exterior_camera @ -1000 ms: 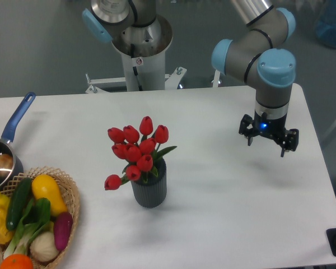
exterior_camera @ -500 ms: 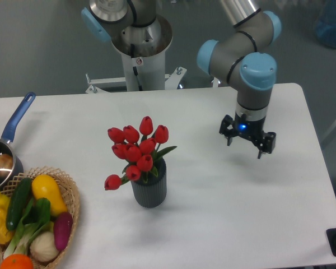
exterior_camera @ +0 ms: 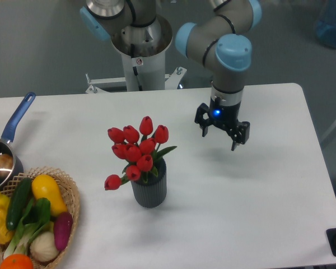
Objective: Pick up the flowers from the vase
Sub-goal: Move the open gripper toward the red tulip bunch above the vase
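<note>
The flowers (exterior_camera: 135, 150), a bunch of red tulip buds with green leaves, stand in the vase (exterior_camera: 150, 190), a small dark grey ribbed cylinder a little left of the table's middle. One bud droops out to the left of the vase. My gripper (exterior_camera: 219, 138) hangs above the table to the right of the flowers and somewhat farther back, well apart from them. Its fingers point down, spread open, with nothing between them.
A wicker basket (exterior_camera: 73, 203) with colourful vegetables sits at the front left corner. A steel saucepan (exterior_camera: 0, 162) with a blue handle is at the left edge behind it. The robot's base column (exterior_camera: 140, 53) rises behind the table.
My gripper has moved steadily to the left, toward the flowers, staying open. The flowers and the vase have not moved.
</note>
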Controlling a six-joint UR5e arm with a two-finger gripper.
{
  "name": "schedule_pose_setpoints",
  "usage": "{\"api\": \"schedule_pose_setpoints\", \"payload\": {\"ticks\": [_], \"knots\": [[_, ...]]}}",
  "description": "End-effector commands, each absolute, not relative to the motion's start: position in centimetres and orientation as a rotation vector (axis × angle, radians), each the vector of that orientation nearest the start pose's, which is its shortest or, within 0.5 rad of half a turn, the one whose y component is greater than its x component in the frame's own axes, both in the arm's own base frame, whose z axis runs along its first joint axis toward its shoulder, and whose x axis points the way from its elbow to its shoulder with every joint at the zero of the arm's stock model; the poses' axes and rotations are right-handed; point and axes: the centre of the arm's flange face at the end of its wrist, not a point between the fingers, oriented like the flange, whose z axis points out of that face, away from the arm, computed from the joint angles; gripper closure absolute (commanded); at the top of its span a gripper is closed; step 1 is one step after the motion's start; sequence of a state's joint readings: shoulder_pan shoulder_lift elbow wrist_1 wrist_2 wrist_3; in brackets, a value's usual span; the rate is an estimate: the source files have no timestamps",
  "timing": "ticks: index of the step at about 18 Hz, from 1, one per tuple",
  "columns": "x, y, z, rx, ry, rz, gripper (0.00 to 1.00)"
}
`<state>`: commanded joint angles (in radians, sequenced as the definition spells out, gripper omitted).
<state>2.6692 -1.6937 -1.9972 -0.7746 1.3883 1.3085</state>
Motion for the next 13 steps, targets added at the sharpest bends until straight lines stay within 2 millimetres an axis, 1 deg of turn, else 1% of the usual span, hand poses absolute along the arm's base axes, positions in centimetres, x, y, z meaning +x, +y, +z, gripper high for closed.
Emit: {"api": "schedule_pose_setpoints", "payload": {"ticks": [4,5,7,9,10,12,13], "knots": [[-36.0,38.7,31.6,-2.829,0.420,0.247,0.00],[-35.8,39.4,32.2,-2.797,0.435,0.245,0.00],[-35.5,41.1,33.2,-2.649,0.449,0.167,0.00],[-35.5,41.6,33.8,-2.542,0.439,0.103,0.00],[-35.6,41.5,33.7,-2.533,0.433,0.094,0.00],[-35.2,41.6,33.6,-2.533,0.436,0.085,0.00],[-34.9,41.8,33.9,-2.529,0.436,0.086,0.00]]}}
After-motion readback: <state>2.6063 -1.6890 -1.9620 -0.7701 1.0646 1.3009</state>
